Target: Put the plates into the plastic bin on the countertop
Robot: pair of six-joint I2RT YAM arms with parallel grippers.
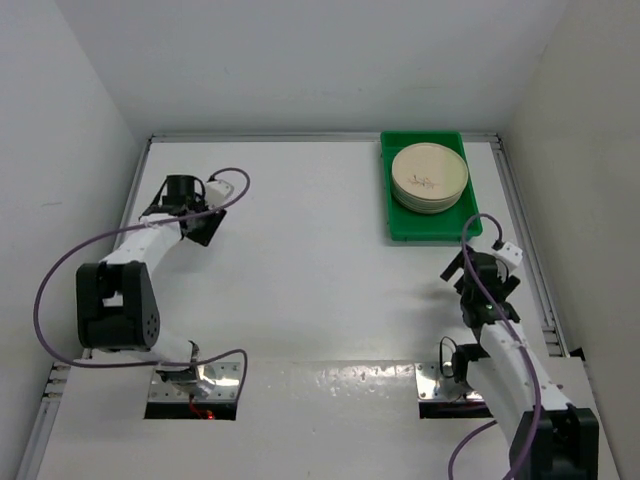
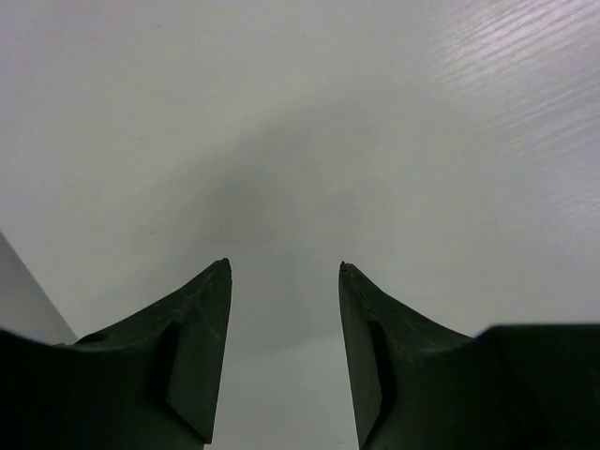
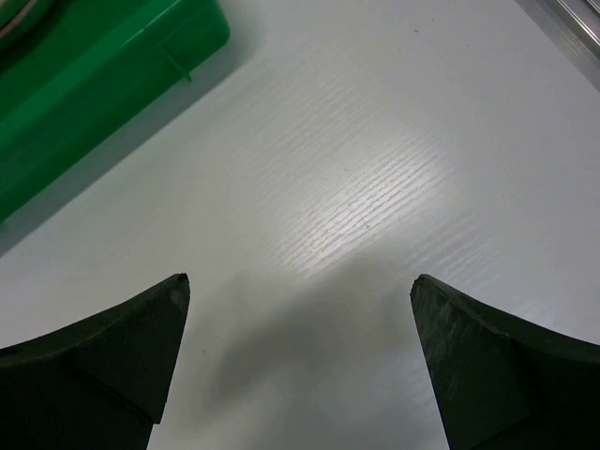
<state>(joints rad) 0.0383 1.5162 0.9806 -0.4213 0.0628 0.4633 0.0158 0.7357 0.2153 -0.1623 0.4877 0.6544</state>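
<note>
So the plates (image 1: pixel 429 178) are stacked up in the plastic bin (image 1: pixel 400 228), which sits at the far right of the countertop (image 1: pixel 320 290). My right gripper (image 3: pixel 300 281) is hanging just near the bin's closest corner, jaws spread wide, nothing in them, only bare white surface underneath. My left gripper (image 2: pixel 284 267) is way over on the far left side, jaws partly apart and empty too, pointed at blank counter

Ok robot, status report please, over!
Left gripper open, empty. Right gripper open wide, empty. Plates stacked in green bin. Nothing in the way.
</note>
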